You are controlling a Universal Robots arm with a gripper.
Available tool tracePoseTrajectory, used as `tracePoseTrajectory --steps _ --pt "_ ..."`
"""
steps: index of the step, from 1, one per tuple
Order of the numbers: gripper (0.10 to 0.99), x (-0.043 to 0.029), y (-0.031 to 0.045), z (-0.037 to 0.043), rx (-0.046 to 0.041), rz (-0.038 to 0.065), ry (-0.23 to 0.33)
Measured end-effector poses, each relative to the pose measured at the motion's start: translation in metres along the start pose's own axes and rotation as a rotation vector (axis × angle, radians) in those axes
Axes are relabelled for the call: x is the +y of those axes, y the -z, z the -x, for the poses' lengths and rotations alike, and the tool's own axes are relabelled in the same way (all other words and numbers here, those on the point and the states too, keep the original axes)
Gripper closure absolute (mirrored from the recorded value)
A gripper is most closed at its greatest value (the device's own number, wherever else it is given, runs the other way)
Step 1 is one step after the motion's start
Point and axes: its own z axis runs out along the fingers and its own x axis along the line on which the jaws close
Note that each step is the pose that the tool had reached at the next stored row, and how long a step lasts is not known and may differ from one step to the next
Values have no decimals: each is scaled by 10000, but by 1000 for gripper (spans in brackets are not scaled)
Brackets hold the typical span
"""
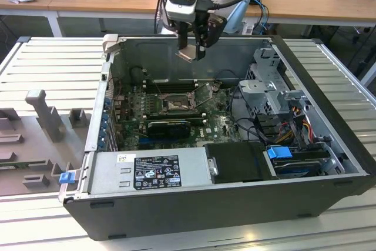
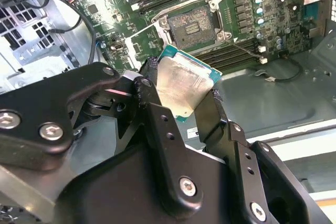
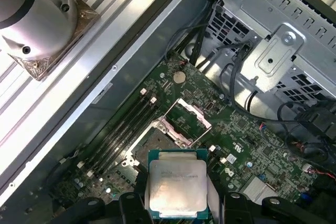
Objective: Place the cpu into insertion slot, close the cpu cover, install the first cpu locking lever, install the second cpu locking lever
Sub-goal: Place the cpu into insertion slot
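My gripper (image 1: 192,51) hangs above the open computer case, shut on the cpu (image 1: 188,55), which it holds by two opposite edges. In both wrist views the silver-topped cpu (image 2: 181,90) (image 3: 177,184) sits between the black fingers (image 2: 149,95), tilted and well above the board. Below it, the insertion slot (image 1: 174,103) (image 2: 193,22) (image 3: 151,145) lies bare with its dark centre showing. The cpu cover (image 1: 204,92) (image 3: 190,115) stands swung up from one edge of the slot.
Long black memory slots (image 1: 170,85) run beside the socket and a black card (image 1: 169,126) lies in front of it. A drive cage with cables (image 1: 270,92) fills the exterior view's right of the case. The power supply (image 1: 150,171) sits at the front.
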Motion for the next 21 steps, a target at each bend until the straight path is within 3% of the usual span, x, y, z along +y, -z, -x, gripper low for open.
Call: tracePoseTrajectory --steps 3,7,13,15,21 --pt "561 0 -4 0 -36 8 -404" --pt "561 -2 -23 0 -172 37 -1909" --pt "561 -19 -59 -10 -236 51 -2639" --pt "561 -60 -84 -42 -246 51 -2755" --pt "561 -71 -212 -39 -376 42 -4528"
